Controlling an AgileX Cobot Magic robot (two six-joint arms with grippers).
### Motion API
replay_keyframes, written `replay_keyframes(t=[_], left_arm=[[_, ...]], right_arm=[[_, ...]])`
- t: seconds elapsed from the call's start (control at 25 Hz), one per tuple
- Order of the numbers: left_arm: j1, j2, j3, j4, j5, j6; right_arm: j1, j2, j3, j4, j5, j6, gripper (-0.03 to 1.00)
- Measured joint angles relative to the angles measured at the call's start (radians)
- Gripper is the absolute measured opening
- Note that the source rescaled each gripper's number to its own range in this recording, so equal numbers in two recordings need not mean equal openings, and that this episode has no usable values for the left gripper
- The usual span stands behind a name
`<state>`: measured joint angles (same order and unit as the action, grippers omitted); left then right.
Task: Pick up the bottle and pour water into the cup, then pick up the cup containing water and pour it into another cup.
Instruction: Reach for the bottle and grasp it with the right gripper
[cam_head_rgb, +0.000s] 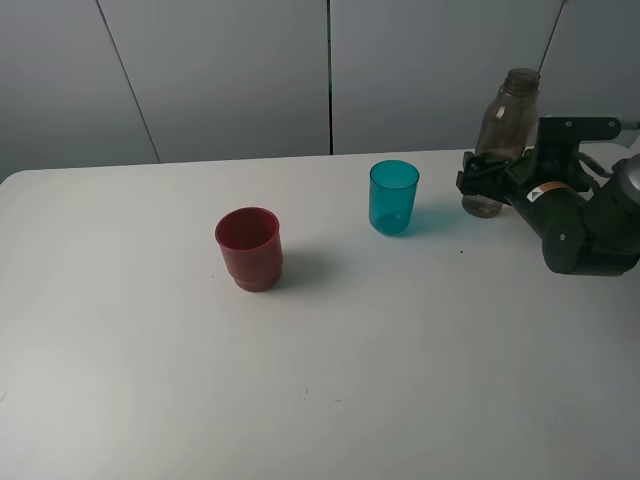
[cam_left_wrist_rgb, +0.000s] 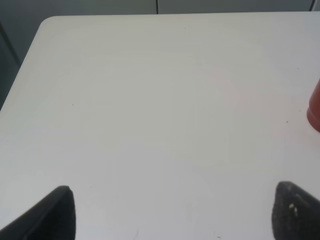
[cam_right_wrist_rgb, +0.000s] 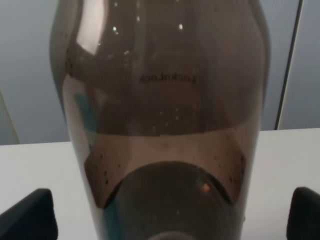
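The smoky grey-brown bottle (cam_head_rgb: 507, 125) stands upright at the table's far right. It fills the right wrist view (cam_right_wrist_rgb: 165, 100). My right gripper (cam_head_rgb: 482, 182) is open with its fingers on either side of the bottle's lower body; in the right wrist view (cam_right_wrist_rgb: 167, 215) a gap shows between each fingertip and the bottle. The teal cup (cam_head_rgb: 394, 197) stands just left of the bottle. The dark red cup (cam_head_rgb: 249, 248) stands further left and nearer the front. My left gripper (cam_left_wrist_rgb: 175, 212) is open and empty over bare table, with the red cup's edge (cam_left_wrist_rgb: 315, 110) at the side of its view.
The white table (cam_head_rgb: 320, 380) has a rounded far-left corner (cam_left_wrist_rgb: 47, 22). A grey panelled wall (cam_head_rgb: 230, 70) stands behind it. The left arm does not show in the exterior view.
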<state>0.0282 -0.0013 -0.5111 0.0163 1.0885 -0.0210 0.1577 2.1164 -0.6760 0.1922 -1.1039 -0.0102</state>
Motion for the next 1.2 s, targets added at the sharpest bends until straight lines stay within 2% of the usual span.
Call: replay_keyframes(t=[0.28,0.76,1.2], left_arm=[[0.000,0.000,0.000,0.000,0.000,-0.001],[0.000,0.000,0.000,0.000,0.000,-0.001],[0.000,0.000,0.000,0.000,0.000,-0.001]], right_arm=[[0.000,0.005,-0.032,-0.023,0.044,0.010,0.99],[0.000,0.077,-0.093,-0.023,0.018,-0.002,0.99],[-0.012,0.077,-0.138,-0.021,0.037,-0.005,0.99]])
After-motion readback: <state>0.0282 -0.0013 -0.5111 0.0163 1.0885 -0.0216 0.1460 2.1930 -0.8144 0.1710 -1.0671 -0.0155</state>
